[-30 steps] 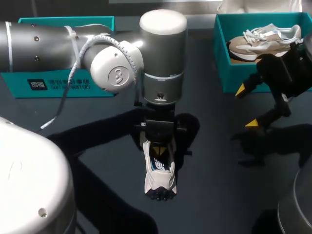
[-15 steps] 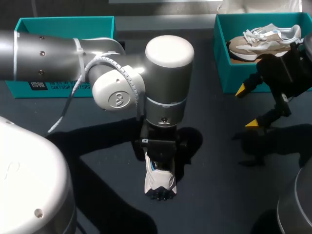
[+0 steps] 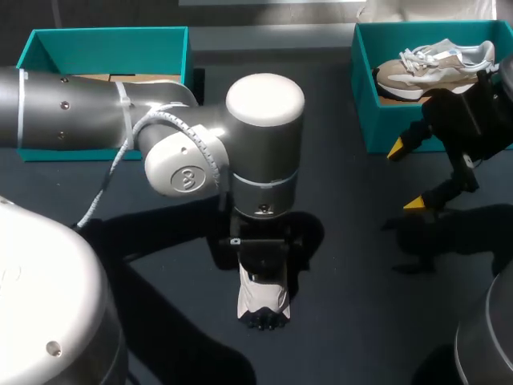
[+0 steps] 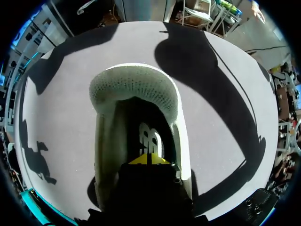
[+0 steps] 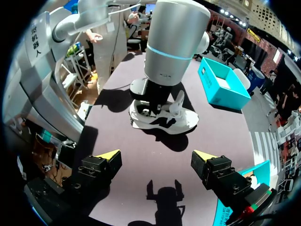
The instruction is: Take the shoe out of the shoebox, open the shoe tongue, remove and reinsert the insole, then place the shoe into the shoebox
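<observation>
A white shoe (image 3: pixel 263 301) with a dark sole stands on the dark table near the middle front, heel toward the front edge. My left gripper (image 3: pixel 261 271) comes straight down into its opening. In the left wrist view the gripper (image 4: pixel 148 159) is shut, its yellow tips together inside the shoe (image 4: pixel 134 89) just above the insole (image 4: pixel 149 140). Whether the tips pinch the insole I cannot tell. My right gripper (image 3: pixel 406 176) hangs open at the right, beside the teal shoebox (image 3: pixel 365 120). The right wrist view shows that gripper (image 5: pixel 156 157) open and well apart from the shoe (image 5: pixel 162 118).
A second, beige shoe (image 3: pixel 437 68) lies in the teal shoebox at the back right. Another teal box (image 3: pixel 104 36) sits at the back left, behind my left arm (image 3: pixel 96 108). A white cable runs along that arm.
My left arm has swung toward the front and lowered. Its gripper now covers more of the shoe and sits deeper in the opening. The right arm has not moved.
</observation>
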Tool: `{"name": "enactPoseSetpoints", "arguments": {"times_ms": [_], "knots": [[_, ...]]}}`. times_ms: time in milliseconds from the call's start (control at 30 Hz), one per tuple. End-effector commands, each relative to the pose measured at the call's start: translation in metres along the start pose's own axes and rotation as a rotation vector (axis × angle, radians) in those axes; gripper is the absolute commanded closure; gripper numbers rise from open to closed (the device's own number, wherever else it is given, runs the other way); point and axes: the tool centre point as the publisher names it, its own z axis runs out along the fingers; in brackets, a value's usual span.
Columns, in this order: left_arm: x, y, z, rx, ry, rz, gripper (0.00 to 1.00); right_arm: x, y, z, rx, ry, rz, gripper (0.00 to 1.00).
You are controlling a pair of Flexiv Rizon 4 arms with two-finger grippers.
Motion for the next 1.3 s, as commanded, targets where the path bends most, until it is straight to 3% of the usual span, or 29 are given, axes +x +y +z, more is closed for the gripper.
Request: {"name": "enactPoseSetpoints", "arguments": {"times_ms": [33,233,600,800,1067,1300], "knots": [[0.016,-0.004,-0.024,-0.025,-0.017,-0.004,1.0,-0.001,0.0,0.001,0.001,0.001,0.0,0.0],[0.018,-0.013,-0.024,-0.033,-0.004,0.02,1.0,-0.001,0.0,0.001,0.001,0.001,0.0,0.0],[0.009,-0.015,0.027,-0.016,0.059,0.035,1.0,-0.001,0.0,0.001,0.001,0.001,0.0,0.0],[0.002,-0.012,0.043,0.001,0.05,0.019,1.0,-0.001,0.0,0.001,0.001,0.001,0.0,0.0],[-0.004,-0.009,0.034,-0.02,-0.028,-0.017,1.0,-0.001,0.0,0.001,0.001,0.001,0.0,0.0],[-0.008,-0.006,0.02,0.01,-0.062,-0.045,1.0,-0.001,0.0,0.001,0.001,0.001,0.0,0.0]]}}
